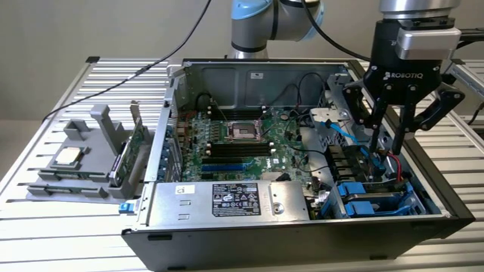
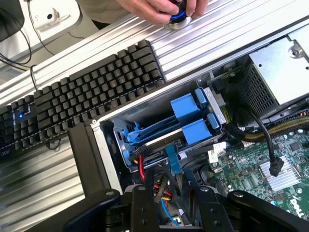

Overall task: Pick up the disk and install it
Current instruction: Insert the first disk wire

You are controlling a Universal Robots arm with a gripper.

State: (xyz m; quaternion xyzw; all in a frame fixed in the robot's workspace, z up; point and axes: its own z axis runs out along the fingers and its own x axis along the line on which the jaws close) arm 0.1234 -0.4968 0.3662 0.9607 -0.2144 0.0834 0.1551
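- Since the black two-fingered claw (image 1: 389,144) reaches fingers-down into the near corner of the open black metal computer case (image 1: 302,241), on the exterior view's right, it is evidently working at the metal drive bay (image 2: 103,145). Its jaws stand roughly half open, with loose red and blue cables (image 1: 395,165) between them and no grip on anything I can make out.
- The flat silver disk in its blue plastic carrier (image 1: 374,199) stands on edge in that bay, just below the fingertips, probably so it rides the bay's rails.
- The exterior view adds a grey plastic fixture (image 1: 83,164) bearing a small square silver chip (image 1: 69,155), well apart on its left.
- The wrist view adds blue plastic pull tabs (image 2: 186,104) at the bay's mouth, a long black keyboard (image 2: 87,92), and a person's hand (image 2: 154,7) on a round blue-lit knob (image 2: 176,20).
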